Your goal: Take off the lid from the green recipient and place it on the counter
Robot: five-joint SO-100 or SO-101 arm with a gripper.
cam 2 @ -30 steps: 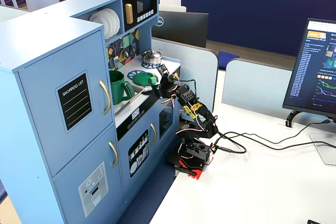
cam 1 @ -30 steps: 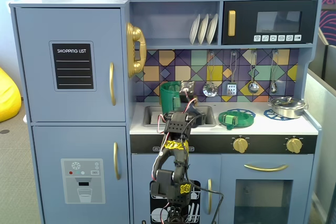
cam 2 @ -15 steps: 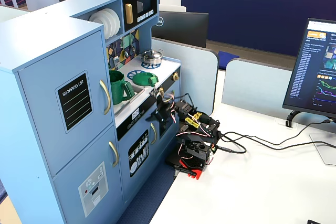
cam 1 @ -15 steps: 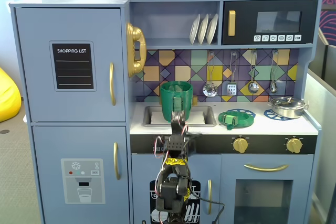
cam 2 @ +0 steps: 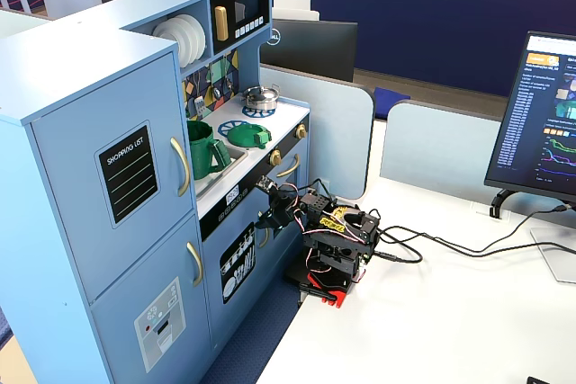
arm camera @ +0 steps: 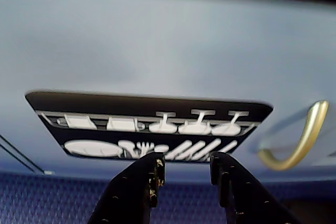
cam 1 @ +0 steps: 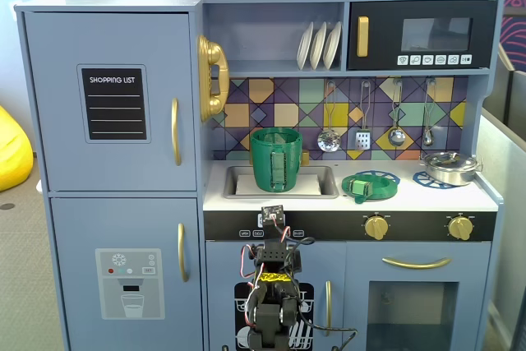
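Observation:
The green recipient [cam 1: 276, 159] stands upright in the sink basin with its mouth uncovered; it also shows in the other fixed view [cam 2: 203, 148]. The round green lid [cam 1: 370, 185] lies flat on the white counter [cam 1: 411, 196], over a blue burner mark to the right of the sink, and shows there in the other fixed view [cam 2: 248, 136] too. My gripper [arm camera: 187, 163] is low, folded in front of the dishwasher door, far below the counter. Its jaws stand a little apart with nothing between them. In a fixed view the gripper [cam 2: 273, 213] points at the cabinet front.
A silver pan [cam 1: 450, 168] sits on the right burner. The dishwasher sticker [arm camera: 147, 124] and a gold door handle [arm camera: 302, 142] are right ahead of the jaws. Gold knobs [cam 1: 376, 226] line the front panel. Cables [cam 2: 432, 245] and a monitor [cam 2: 549, 123] are on the white desk.

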